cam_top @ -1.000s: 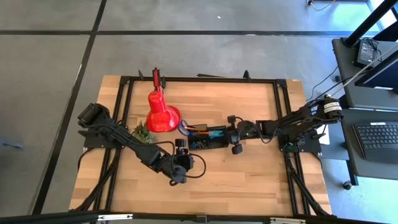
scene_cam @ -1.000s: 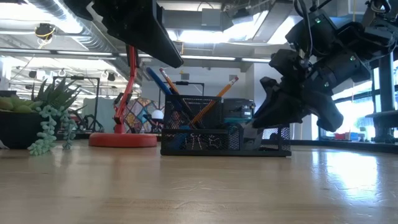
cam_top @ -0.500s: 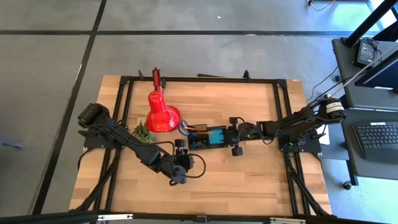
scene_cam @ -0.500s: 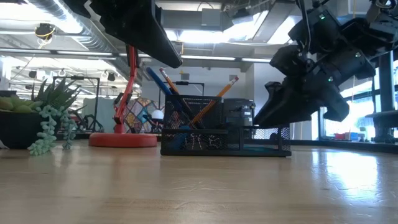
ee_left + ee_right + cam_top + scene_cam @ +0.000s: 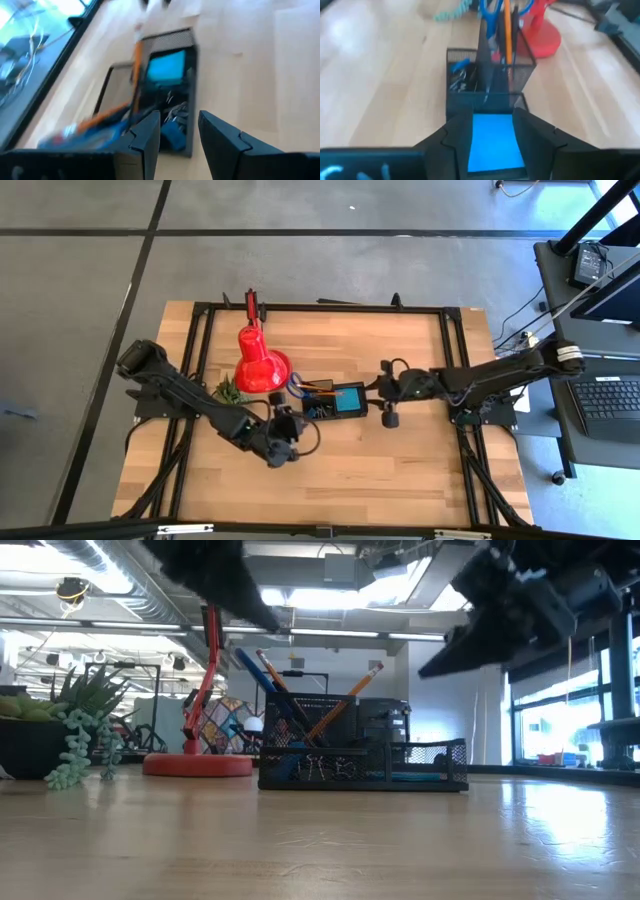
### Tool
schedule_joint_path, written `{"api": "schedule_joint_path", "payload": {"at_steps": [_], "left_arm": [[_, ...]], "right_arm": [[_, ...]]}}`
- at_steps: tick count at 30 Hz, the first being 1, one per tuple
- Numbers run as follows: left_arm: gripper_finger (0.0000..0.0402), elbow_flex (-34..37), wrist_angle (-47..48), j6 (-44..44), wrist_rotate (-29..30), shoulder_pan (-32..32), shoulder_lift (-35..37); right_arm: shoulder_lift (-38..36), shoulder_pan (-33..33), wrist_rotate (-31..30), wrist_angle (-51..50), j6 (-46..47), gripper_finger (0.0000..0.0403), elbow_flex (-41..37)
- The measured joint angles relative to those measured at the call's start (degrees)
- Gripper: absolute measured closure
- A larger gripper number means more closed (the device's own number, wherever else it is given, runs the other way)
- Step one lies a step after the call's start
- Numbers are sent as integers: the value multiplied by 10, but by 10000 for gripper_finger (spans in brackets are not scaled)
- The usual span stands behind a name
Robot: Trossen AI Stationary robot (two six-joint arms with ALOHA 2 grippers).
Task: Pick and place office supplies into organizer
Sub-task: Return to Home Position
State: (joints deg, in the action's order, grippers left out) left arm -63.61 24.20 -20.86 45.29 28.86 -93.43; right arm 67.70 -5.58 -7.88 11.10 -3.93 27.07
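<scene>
Light-blue note pad (image 5: 350, 400) lies flat in the right-end compartment of the black organizer (image 5: 440, 753), mid-table by the red lamp (image 5: 262, 366). Orange pencils (image 5: 348, 698) stand at its other end. We note the right gripper (image 5: 492, 118) just beside the note pad's end, fingers spread, empty. The left gripper (image 5: 178, 123) is near the front, fingers apart, empty.
</scene>
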Motion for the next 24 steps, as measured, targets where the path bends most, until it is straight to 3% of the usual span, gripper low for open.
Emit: {"api": "schedule_joint_path", "payload": {"at_steps": [7, 11, 16, 19, 24], "left_arm": [[272, 112, -4, -118, 19, -3, 49], [272, 165, -18, -113, 9, -13, 93], [272, 222, -32, -76, -30, -13, 220], [272, 271, -78, -46, -76, -7, 316], [272, 384, -227, 3, -206, -7, 445]], "right_arm": [[-70, 0, 0, -4, -11, 258, 0], [-95, 0, -1, -1, -25, 258, 0], [-104, 3, -2, -3, -19, 258, 0], [-101, 3, -2, -2, -26, 258, 0], [-100, 5, -2, -4, -32, 258, 0]]}}
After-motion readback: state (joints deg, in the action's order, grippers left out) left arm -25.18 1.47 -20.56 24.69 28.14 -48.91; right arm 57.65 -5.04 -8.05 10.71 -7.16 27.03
